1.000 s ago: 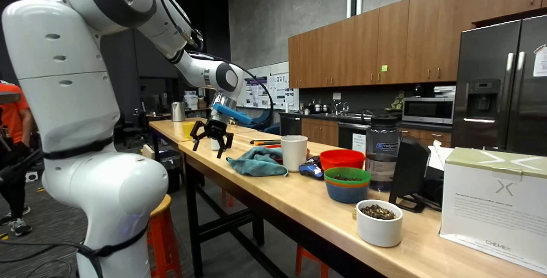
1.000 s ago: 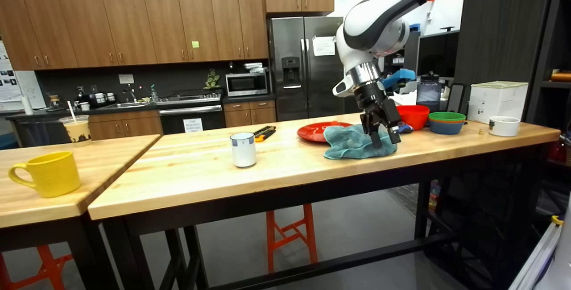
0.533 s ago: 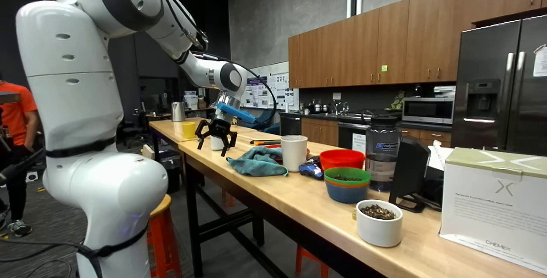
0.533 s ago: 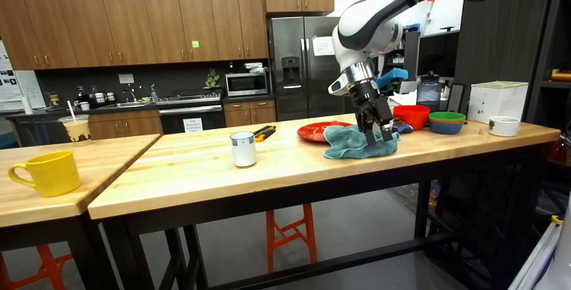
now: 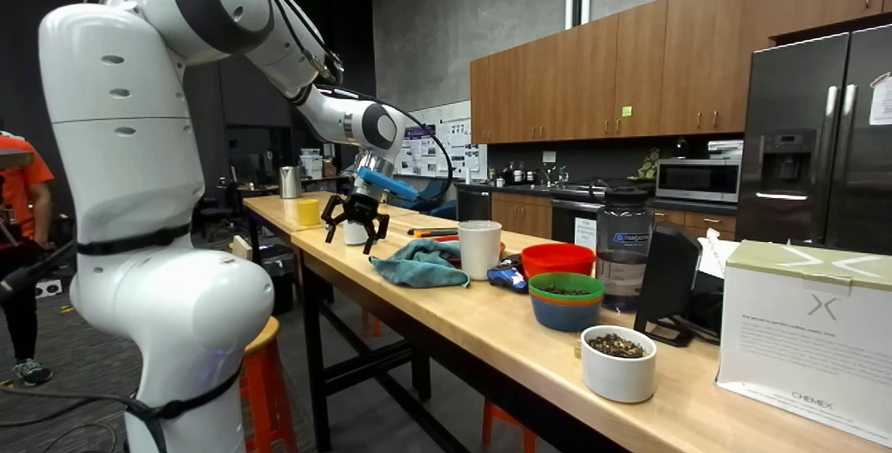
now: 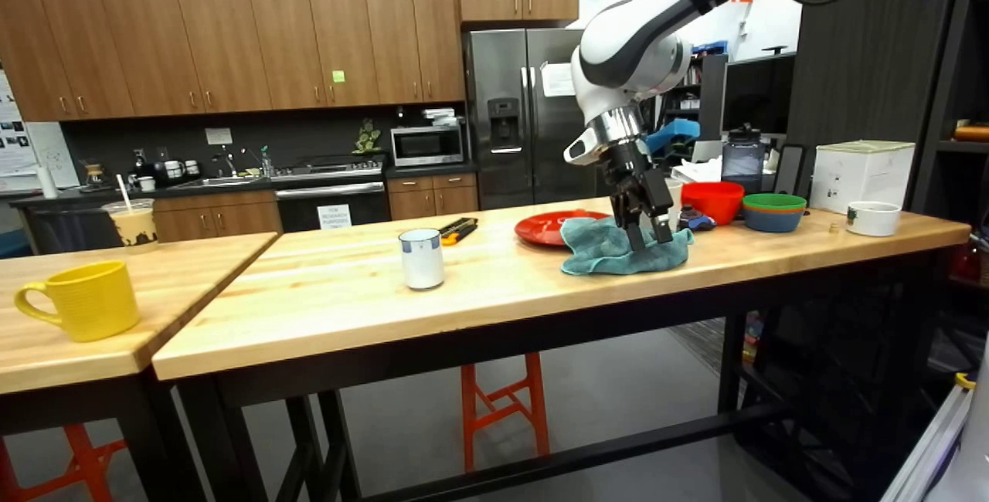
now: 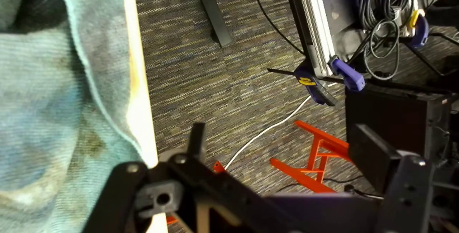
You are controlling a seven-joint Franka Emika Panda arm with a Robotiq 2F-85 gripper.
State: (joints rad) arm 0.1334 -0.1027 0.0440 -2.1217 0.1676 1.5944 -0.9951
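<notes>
Teal cloth (image 7: 39,118), cropped in the wrist view
Gripper (image 6: 650,242), jaws spread wide, empty, partly hides it in an exterior view.

We see teal cloth (image 6: 595,253), brownish blotches; black hand (image 6: 650,242); red plate (image 6: 550,230); yellow mug (image 6: 94,305); white cup (image 6: 423,264), blue rim patches; green-orange-blue bowl stack (image 5: 566,312); pale wood-grain worktop (image 6: 332,317).

- Towel (image 7: 36,125): cut off by the wrist view's left edge, blurred
- Plate (image 6: 545,229): partly hidden by the towel in both exterior views
- Cup (image 6: 674,199): partly hidden behind the jaws in an exterior view
- Box (image 5: 801,341): cut off at right in an exterior view
- Fridge note (image 6: 558,79): print too small
</notes>
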